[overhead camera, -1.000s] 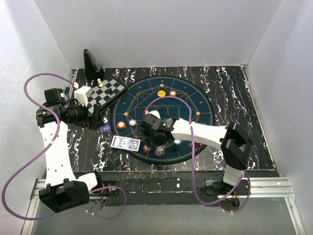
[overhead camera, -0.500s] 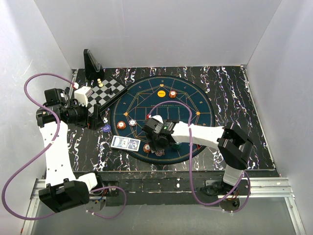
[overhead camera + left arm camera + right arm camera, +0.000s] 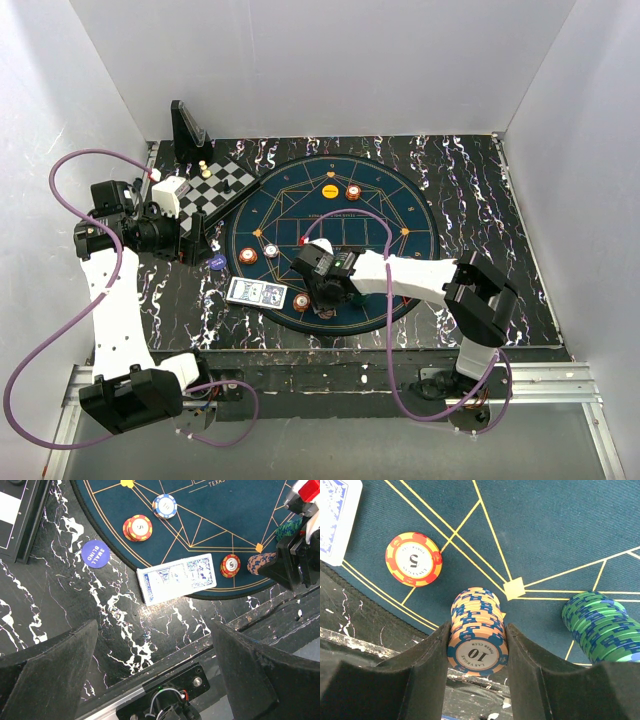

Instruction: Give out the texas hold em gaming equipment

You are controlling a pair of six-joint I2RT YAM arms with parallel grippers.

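Note:
A tall stack of peach-and-blue "10" poker chips stands at the near edge of the round blue mat. My right gripper is shut on it, both fingers pressing its sides; from above this gripper sits low over the mat's front. A green-and-blue chip stack stands just right of it and a red-yellow "5" chip lies to the left. The blue-backed cards lie at the mat's rim. My left gripper hangs open and empty, high over the table's left.
A blue "small blind" marker lies left of the mat. Single chips sit on the mat's left and front. A yellow marker and a chip lie at the back. The chessboard stands back left.
My right gripper moved down and toward the mat's near edge, and its fingers closed from wide open onto the peach chip stack. The left arm stayed still.

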